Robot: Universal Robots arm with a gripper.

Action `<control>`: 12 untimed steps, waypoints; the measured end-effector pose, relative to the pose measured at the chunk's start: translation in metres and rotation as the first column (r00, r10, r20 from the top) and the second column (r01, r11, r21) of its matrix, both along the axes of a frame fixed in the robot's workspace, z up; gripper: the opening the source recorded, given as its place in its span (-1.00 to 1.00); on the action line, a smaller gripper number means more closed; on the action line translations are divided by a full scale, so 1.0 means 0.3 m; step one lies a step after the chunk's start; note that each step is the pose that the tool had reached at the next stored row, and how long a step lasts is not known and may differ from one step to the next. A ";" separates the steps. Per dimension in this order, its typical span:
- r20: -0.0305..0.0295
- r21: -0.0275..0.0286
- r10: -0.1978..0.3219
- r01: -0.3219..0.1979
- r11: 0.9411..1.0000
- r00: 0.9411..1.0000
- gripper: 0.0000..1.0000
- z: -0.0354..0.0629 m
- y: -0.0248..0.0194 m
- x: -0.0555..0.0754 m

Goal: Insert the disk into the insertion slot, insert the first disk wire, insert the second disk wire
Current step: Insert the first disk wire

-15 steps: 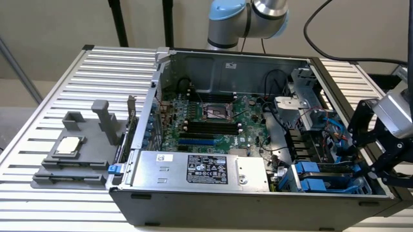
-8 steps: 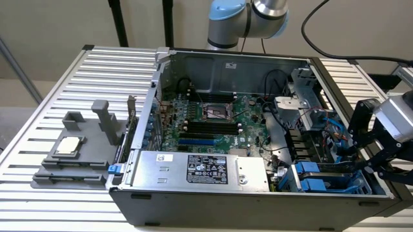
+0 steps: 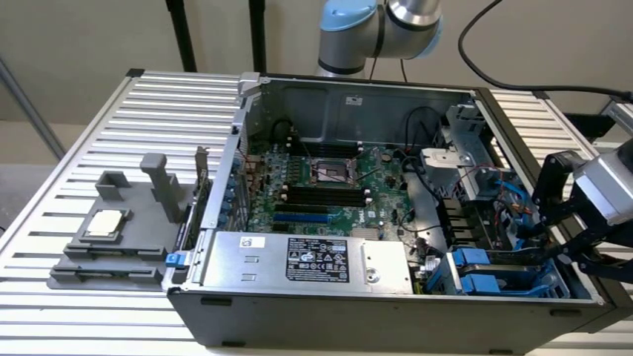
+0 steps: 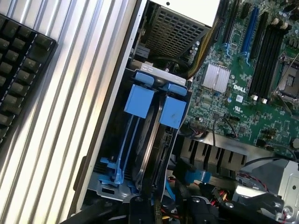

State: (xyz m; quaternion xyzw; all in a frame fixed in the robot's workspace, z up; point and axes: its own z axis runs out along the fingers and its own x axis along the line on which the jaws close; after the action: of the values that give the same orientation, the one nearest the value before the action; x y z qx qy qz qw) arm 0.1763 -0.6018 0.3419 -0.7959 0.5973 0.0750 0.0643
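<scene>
An open computer case (image 3: pixel 396 311) lies on the ribbed metal worktop (image 3: pixel 148 104), filling its middle and reaching close to the near edge. The insertion slot (image 4: pixel 106 185) is in the case corner toward the near edge, at the exterior view's right. The disk (image 4: pixel 150 140) stands on edge inside the slot, and the blue tabs (image 4: pixel 173 112) of its carrier stick up at the end nearer the power supply box (image 3: pixel 307 259). The hand (image 3: pixel 554 248) reaches into the case from the exterior view's right, right at the end of the slot away from the power supply. In the wrist view the hand (image 4: pixel 168 210) is low over a tangle of cables, with a blue connector (image 4: pixel 194 176) just beside it. I cannot tell whether the hand is wide or narrow, or whether it grips anything. A grey fixture (image 3: pixel 109 252) holding a small square chip (image 3: pixel 104 222) sits toward the worktop edge at the exterior view's left. A black keyboard (image 4: pixel 18 70) lies on the worktop beside the case.
</scene>
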 end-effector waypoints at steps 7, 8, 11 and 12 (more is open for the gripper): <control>0.002 0.001 0.006 -0.006 1.000 1.000 -0.51 0.003 -0.001 -0.001; 0.002 0.002 0.006 -0.006 1.000 1.000 -0.56 0.007 0.000 -0.004; 0.003 0.002 0.006 -0.006 1.000 1.000 -0.67 0.021 -0.001 -0.027; 0.003 0.002 0.006 -0.006 1.000 1.000 -0.67 0.024 -0.001 -0.040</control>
State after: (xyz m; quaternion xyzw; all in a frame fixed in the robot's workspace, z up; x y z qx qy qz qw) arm 0.1643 -0.6022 0.3493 -0.7978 0.5947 0.0745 0.0657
